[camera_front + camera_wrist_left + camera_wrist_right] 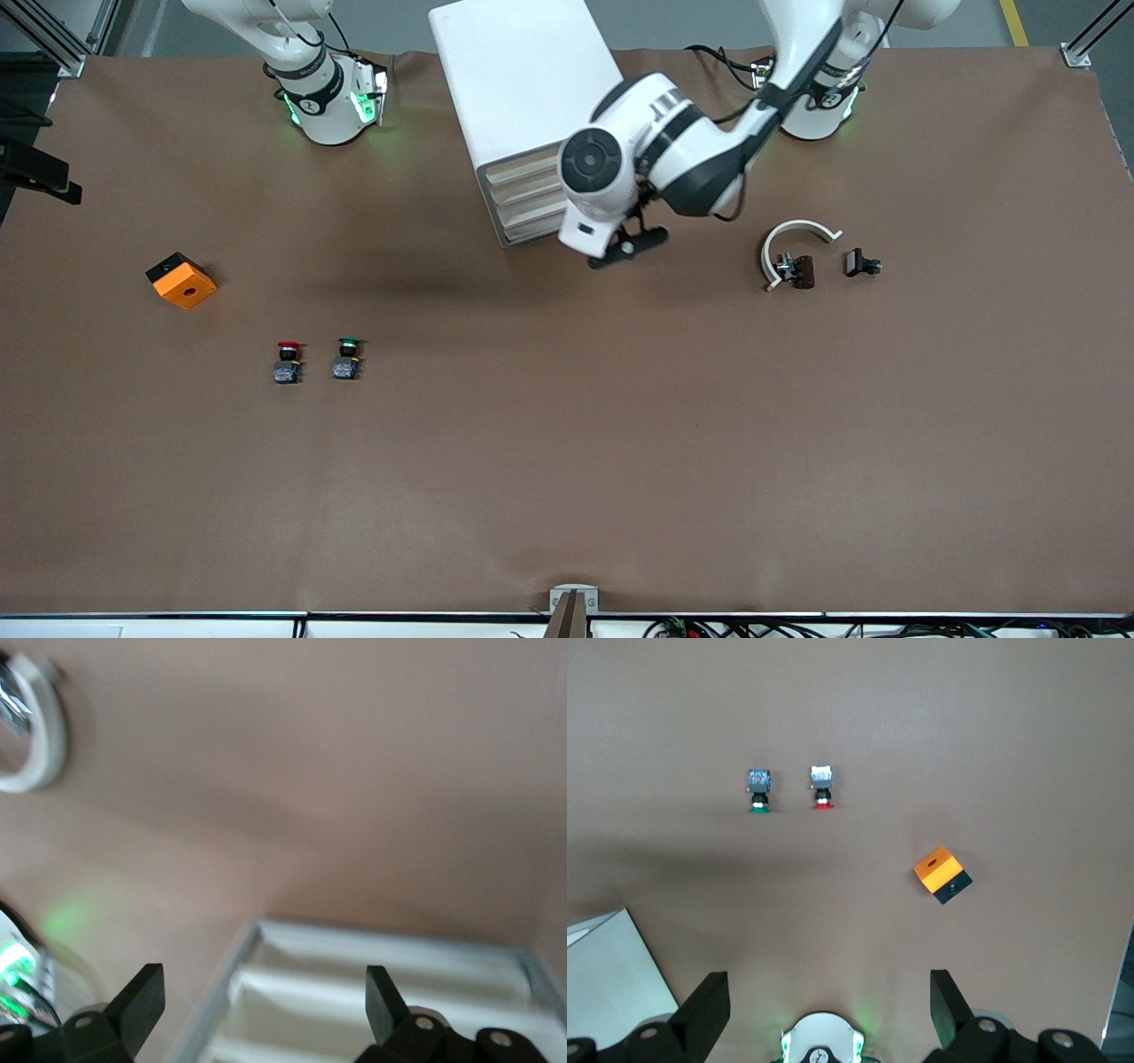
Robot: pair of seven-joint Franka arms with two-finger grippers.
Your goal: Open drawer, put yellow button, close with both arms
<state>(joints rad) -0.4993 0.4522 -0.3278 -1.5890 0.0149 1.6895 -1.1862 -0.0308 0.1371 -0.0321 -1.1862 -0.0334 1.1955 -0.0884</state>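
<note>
We are listing: left gripper (631, 247), fingers apart, hovering before the drawer (523, 170); right gripper (824, 1010), fingers apart, waiting.

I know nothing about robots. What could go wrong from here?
The left gripper, open, hangs in front of the four alike drawers of the cabinet; it could catch the wrong one.
The right gripper, open, waits high near its own base, so nothing steadies the cabinet; a pull might drag it.
Only a red button and a green button show, no yellow one; a wrong pick is possible.
</note>
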